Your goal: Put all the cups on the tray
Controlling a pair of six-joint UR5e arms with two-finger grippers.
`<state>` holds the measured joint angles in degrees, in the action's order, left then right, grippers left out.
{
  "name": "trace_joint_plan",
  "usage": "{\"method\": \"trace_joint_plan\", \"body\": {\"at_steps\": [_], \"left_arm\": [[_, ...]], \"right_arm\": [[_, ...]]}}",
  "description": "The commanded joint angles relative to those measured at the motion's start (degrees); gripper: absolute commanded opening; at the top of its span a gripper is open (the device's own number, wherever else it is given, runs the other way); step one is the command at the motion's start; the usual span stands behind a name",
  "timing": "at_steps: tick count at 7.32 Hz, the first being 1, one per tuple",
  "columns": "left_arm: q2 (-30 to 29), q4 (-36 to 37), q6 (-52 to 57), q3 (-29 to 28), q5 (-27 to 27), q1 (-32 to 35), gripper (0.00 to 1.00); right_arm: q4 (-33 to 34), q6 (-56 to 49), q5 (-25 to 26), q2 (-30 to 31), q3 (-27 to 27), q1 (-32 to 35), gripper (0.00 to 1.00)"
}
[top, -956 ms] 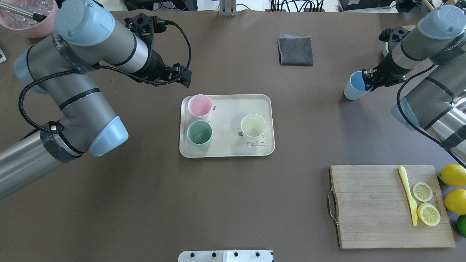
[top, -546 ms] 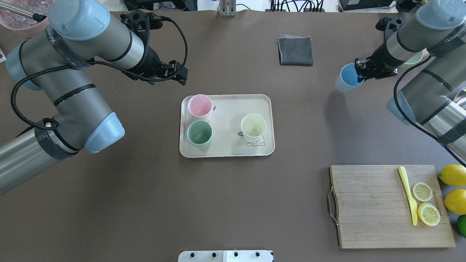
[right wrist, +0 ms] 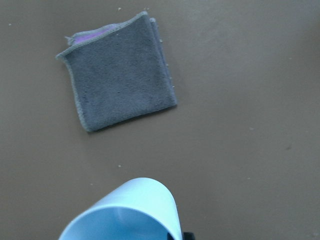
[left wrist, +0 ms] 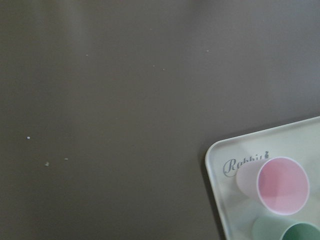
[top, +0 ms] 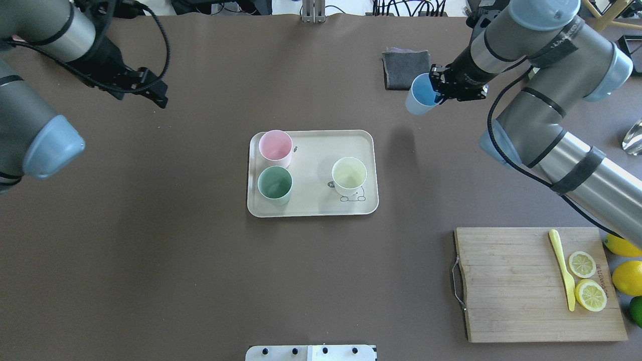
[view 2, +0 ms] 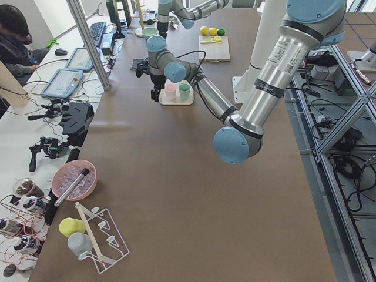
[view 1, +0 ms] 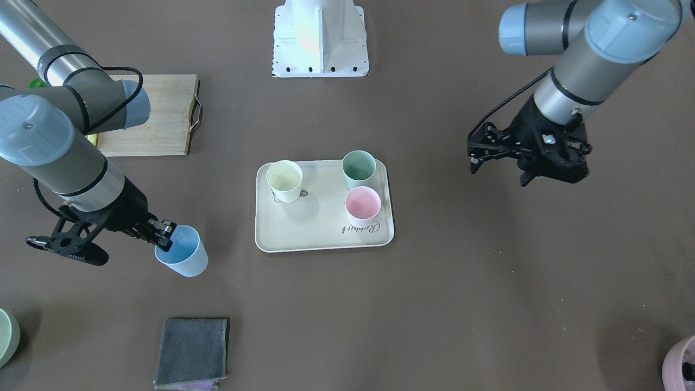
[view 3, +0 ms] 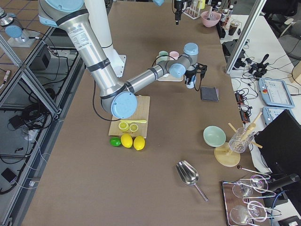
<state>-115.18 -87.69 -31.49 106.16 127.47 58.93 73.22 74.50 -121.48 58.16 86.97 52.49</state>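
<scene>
We read the blue cup [top: 420, 96] as a light, thin-walled plastic tumbler: stiff enough to keep its shape, smooth, and not something a short drop would break. The right gripper [top: 440, 90] is closed on its rim wall, apparently one finger inside the mouth and one outside, and carries it tilted in the air over the bench [top: 200, 281]. It is toward the far edge, to the robot's right of centre, just beside the folded grey cloth [top: 407, 70]. Its shadow falls apart from it on the bench, so we judge it clear of the surface. A rim pinch suits so light a cup, but the wall is slick and slightly tapered. We would therefore keep the squeeze modest and the carry smooth, and level the cup before setting it down, since it looks easy to tip or skid on its base. The tray [top: 311, 132] lies in the middle of the bench and already holds the pink cup [top: 275, 145], the green cup [top: 274, 183] and the pale yellow cup [top: 349, 174]. Its far right corner is bare and seems to us the natural spot. The blue one would then be the last of the four cups around the tray to go on. The left gripper [view 1: 473, 158] hangs with its fingers apart and nothing between them, over the bench's far-left part, well apart from the tray.
</scene>
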Motion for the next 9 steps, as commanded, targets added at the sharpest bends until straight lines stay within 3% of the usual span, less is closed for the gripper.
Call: {"method": "trace_joint_plan", "body": {"at_steps": [1, 6, 7, 8, 9], "left_arm": [[6.61, 0.68, 10.11, 1.24, 0.68, 6.09, 0.99], [7.34, 0.59, 11.63, 1.07, 0.59, 6.38, 0.99], [7.34, 0.5, 11.63, 0.98, 0.5, 6.37, 0.99], [7.43, 0.5, 11.63, 0.98, 0.5, 6.46, 0.99], [7.43, 0.5, 11.63, 0.81, 0.5, 6.38, 0.99]], "right_arm": [[4.19, 6.69, 4.91, -6.1, -0.13, -5.96, 0.0], [3.78, 11.55, 11.08, -8.24, -0.66, -15.83, 0.0], [3.78, 11.29, 11.17, -8.33, -0.66, -15.66, 0.61], [4.12, 10.33, 10.82, -8.85, -0.66, -13.75, 1.0], [4.21, 9.1, 10.65, -9.03, -0.75, -12.68, 1.0]]}}
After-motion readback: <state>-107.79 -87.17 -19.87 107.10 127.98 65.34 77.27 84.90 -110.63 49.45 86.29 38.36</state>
